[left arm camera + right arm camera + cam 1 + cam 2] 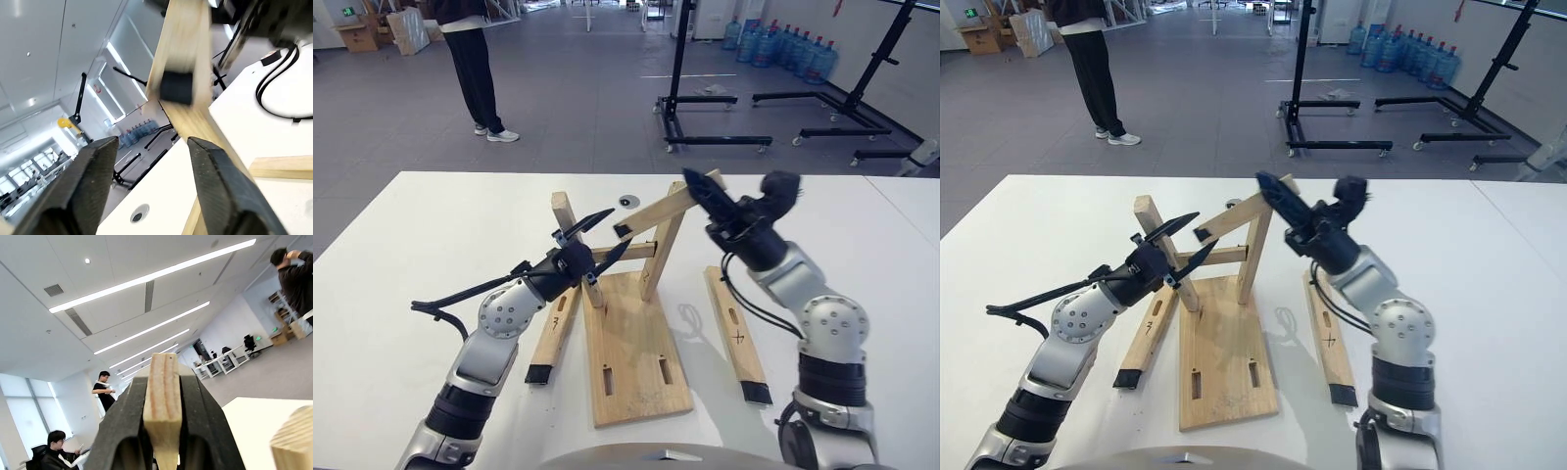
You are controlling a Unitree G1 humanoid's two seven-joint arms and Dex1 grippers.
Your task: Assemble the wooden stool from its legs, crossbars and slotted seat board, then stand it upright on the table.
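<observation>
Here, the raised right pincer (703, 191) clamps a tilted crossbar (661, 208); the left pincer (619, 227) gapes beside the crossbar (636, 252)

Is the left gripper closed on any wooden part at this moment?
No, the left gripper stands open, its fingers spread apart and clamping nothing.

A big open robotics lab or workshop hall: bare grey floor (578, 88), black wheeled stands (682, 59), water jugs (803, 54), cardboard boxes (357, 37), long ceiling strip lights (151, 276), office desks (217, 364), a white table (401, 264)
</observation>
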